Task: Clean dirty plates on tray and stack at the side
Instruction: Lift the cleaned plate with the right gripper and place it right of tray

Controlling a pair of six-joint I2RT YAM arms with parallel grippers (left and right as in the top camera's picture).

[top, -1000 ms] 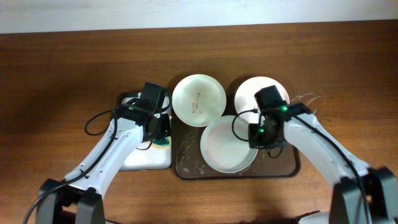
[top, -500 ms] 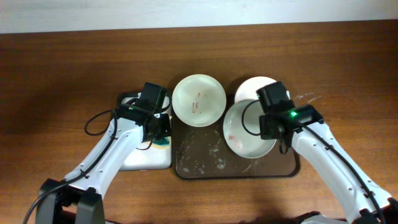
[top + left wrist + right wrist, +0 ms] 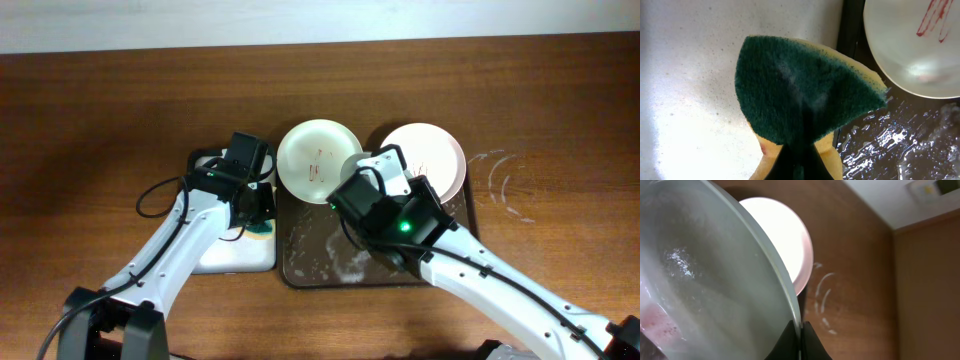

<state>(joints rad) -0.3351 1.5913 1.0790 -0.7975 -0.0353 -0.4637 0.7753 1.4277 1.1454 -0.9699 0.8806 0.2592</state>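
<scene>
Pinching the grey-green plate by its wet rim, right gripper closed on it, tilted steeply above the brown tray; risk: thin soapy grip slips, plate drops onto the pink plate; left gripper clamped on the sponge over the white tray.

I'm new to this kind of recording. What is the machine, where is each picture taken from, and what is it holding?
Two white robot arms work at a wooden table. One picture looks down from above; the other two come from a camera on each wrist. The left tool pinches a green-and-yellow sponge over a small white tray. The right tool grips a wet grey plate by its rim, tilted. At the far edge of the dark brown tray lie a cream plate with red marks and a pink plate.
</scene>
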